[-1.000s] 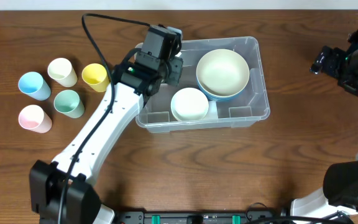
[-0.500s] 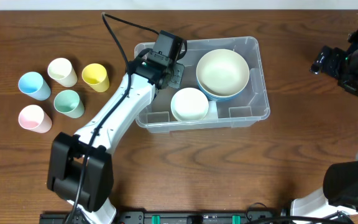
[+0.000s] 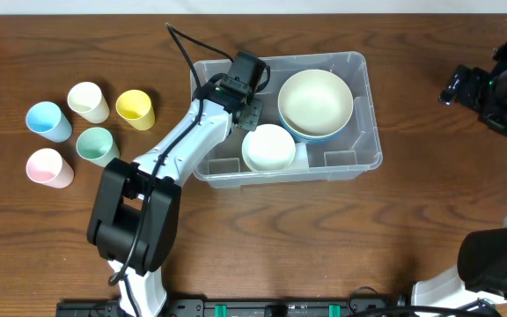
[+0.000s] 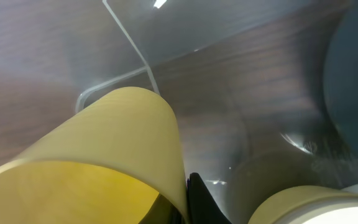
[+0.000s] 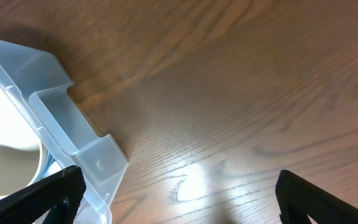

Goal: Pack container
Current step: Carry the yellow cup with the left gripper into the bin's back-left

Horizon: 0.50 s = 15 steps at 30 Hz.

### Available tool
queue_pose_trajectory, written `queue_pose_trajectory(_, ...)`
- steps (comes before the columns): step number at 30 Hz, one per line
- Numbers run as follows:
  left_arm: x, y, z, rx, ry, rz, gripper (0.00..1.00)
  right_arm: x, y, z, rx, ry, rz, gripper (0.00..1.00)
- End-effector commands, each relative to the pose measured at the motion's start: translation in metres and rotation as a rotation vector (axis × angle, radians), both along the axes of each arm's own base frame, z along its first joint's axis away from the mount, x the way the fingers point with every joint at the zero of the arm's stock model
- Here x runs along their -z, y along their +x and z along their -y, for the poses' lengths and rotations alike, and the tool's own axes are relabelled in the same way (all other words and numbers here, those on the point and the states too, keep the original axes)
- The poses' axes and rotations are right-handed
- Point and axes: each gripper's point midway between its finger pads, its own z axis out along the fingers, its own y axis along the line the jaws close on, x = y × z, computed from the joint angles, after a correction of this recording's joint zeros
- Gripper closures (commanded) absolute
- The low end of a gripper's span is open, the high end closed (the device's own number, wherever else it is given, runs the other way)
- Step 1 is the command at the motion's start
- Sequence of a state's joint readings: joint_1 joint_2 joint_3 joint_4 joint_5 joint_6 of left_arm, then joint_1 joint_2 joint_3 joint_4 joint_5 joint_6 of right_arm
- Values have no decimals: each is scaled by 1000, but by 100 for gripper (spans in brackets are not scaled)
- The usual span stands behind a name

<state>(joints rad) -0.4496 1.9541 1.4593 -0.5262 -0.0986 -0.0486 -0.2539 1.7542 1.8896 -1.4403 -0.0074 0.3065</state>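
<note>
The container [image 3: 367,99], a clear plastic bin, sits on the wooden table [image 3: 262,238] a little right of centre, its long sides running left to right. In its far right part a large cream bowl [image 3: 315,101] is nested inside a blue bowl [image 3: 326,134], of which only a crescent of rim shows. A smaller pale bowl [image 3: 268,147] stands against the near wall, just beside the nested pair. The floor of the bin's left end is bare plastic with the wood grain showing through.

The left arm [image 3: 179,145] reaches over the bin's left wall and down into that left end. The left gripper [image 4: 187,200] is pressed together on the wall of a pale yellow cup [image 4: 104,149], one dark finger on either side of the rim. The cup lies tilted, with its open mouth toward the wrist camera. From overhead the arm hides it.

Five more cups stand on the table, well left of the bin: a blue cup [image 3: 47,121], a cream cup [image 3: 88,101], a yellow cup [image 3: 135,109], a green cup [image 3: 98,146] and a pink cup [image 3: 47,167].

The right gripper [image 5: 178,193] hangs over bare wood beyond the bin's right end, its jaws spread wide and holding nothing.
</note>
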Motion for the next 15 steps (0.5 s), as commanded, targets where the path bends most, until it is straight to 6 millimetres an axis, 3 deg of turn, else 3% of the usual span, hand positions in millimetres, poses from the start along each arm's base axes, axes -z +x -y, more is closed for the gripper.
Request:
queue_pose_trajectory(1, -5, 7, -2, -14, 12, 28, 94, -6, 1, 1, 12, -1, 18, 1)
queue_pose_trajectory(5, -4, 7, -2, -14, 13, 26, 93, -6, 1, 1, 12, -1, 18, 1)
queue_pose_trajectory(9, -4, 6, -3, -14, 15, 21, 76, -6, 1, 1, 12, -1, 18, 1)
queue_pose_trajectory(15, -4, 5, -3, -14, 15, 21, 62, -6, 1, 1, 12, -1, 18, 1)
